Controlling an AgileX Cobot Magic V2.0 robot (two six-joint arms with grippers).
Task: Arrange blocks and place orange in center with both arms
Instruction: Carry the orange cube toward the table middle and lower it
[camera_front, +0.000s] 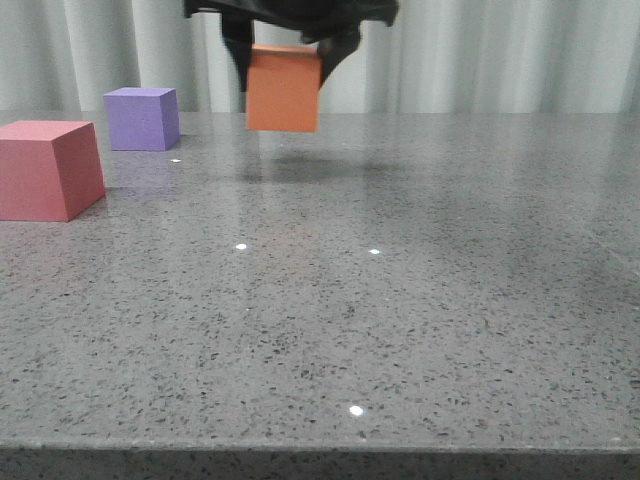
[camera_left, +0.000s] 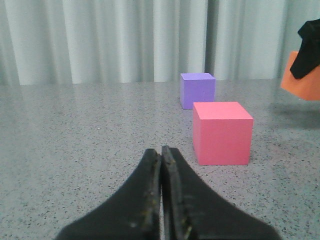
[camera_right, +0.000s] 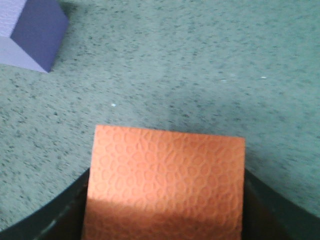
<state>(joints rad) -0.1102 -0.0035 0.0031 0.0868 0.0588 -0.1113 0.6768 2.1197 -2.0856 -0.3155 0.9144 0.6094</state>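
The right gripper (camera_front: 288, 50) pinches the orange cube (camera_front: 284, 88) between its two fingers and holds it in the air, above the grey table (camera_front: 400, 300) and clear of it; a soft shadow lies under the cube. The purple cube (camera_front: 142, 118) stands at the far left, and the pinkish-red cube (camera_front: 45, 168) stands nearer the camera, a little apart from it; both rest flat on the table. The left gripper (camera_left: 161, 200) has its fingers pressed together on nothing and sits low, pointing toward these two cubes. In my judgement the orange cube must go in the centre of the table; to do it well, lower it level, and release only when it touches. No container is visible.
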